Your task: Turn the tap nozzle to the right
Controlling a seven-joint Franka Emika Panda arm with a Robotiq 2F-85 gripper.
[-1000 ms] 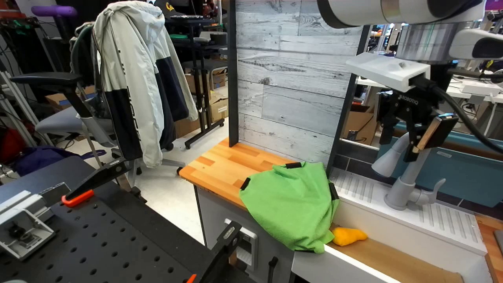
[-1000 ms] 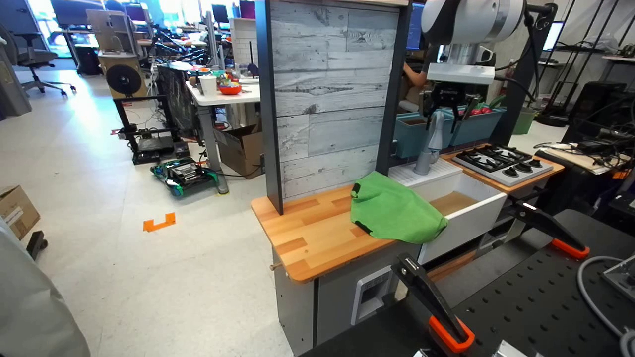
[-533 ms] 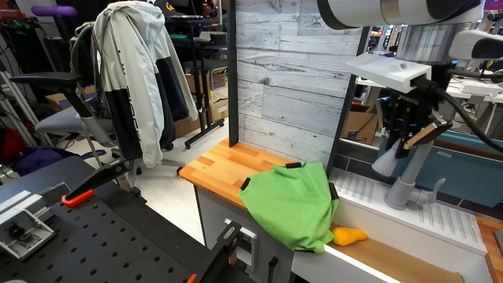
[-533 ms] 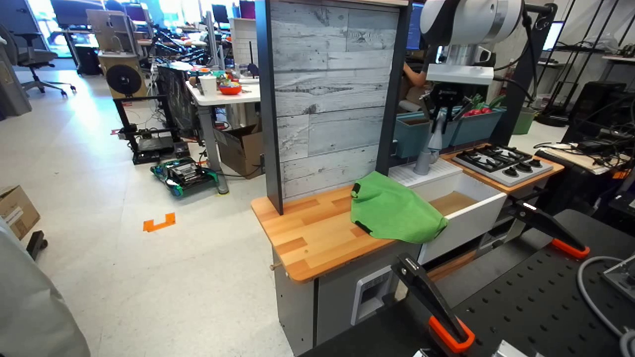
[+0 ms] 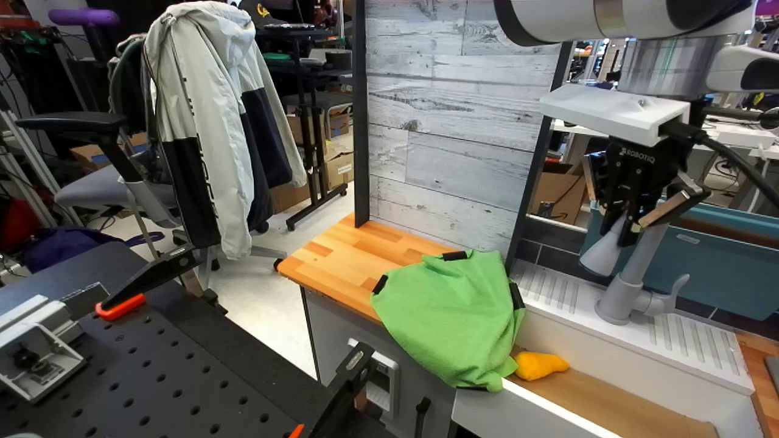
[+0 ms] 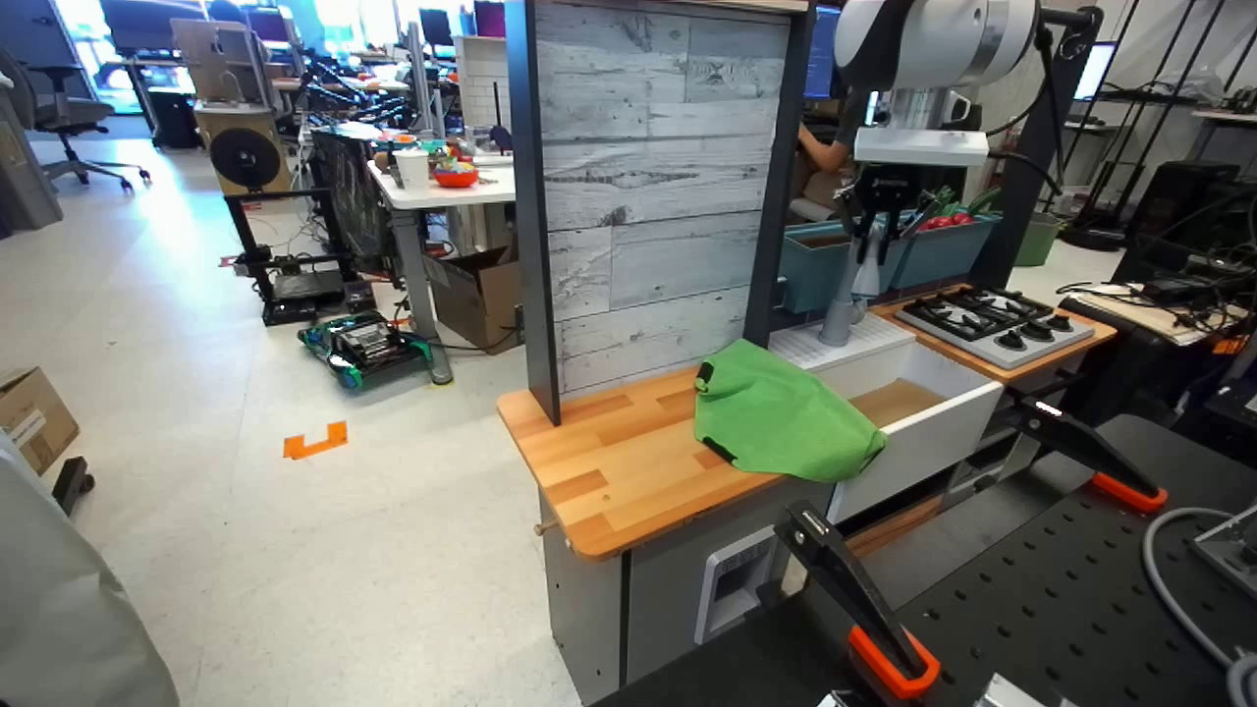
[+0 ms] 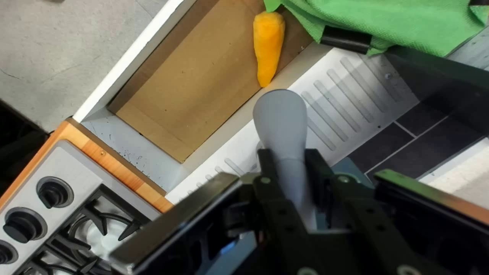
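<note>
The tap nozzle point(image 5: 602, 252) is a pale grey spout with a flared end, arching from an upright base point(image 5: 616, 301) on the white ridged sink ledge. In the wrist view the nozzle point(image 7: 280, 118) runs up between the black fingers, its flared mouth past their tips and toward the sink. My gripper point(image 7: 289, 152) is shut on it, one finger along each side. Both exterior views show the gripper point(image 5: 622, 234) pointing down onto the spout from above; the nozzle point(image 6: 866, 280) hangs just below the fingertips there. The fingers hide part of the spout's arch.
A white sink basin point(image 7: 126, 65) with a brown bottom lies below, holding a yellow-orange pepper-like toy point(image 7: 268, 46). A green cloth point(image 5: 450, 316) drapes over the counter and basin edge. Close behind the tap stands a blue planter box point(image 5: 700, 267). A stove point(image 6: 992, 324) sits beside the sink.
The fingers stood wide around the spout one second ago and have since shut on it. Over the last half second, gripper and nozzle end have shifted slightly to the right in both exterior views.
</note>
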